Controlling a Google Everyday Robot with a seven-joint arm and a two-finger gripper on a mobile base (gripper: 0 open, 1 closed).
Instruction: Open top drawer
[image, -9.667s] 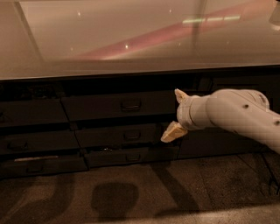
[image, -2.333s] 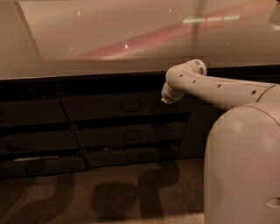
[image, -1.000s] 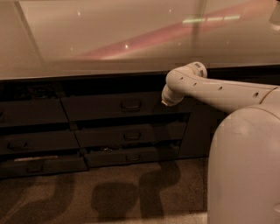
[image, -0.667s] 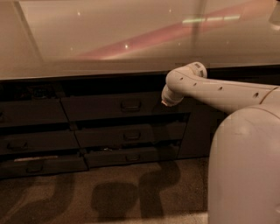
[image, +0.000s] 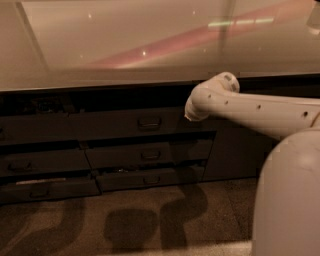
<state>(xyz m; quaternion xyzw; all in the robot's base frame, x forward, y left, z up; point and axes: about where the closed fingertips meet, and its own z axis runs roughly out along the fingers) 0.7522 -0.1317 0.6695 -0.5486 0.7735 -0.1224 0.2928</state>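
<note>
Where glossy countertop (image: 125, 45) overhangs, gripper (image: 190, 115) beside top drawer (image: 110, 125), grip state untellable.

Pincer (image: 189, 115) tucked under the countertop (image: 125, 55) lip beside the top drawer (image: 107, 127); floor (image: 65, 225) below lies free

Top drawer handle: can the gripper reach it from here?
Probably yes. The gripper sits just right of the handle on the top drawer, near its height, with nothing visible between them.

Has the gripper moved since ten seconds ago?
Yes. The gripper came down to level with the top drawer, at its right end.
</note>
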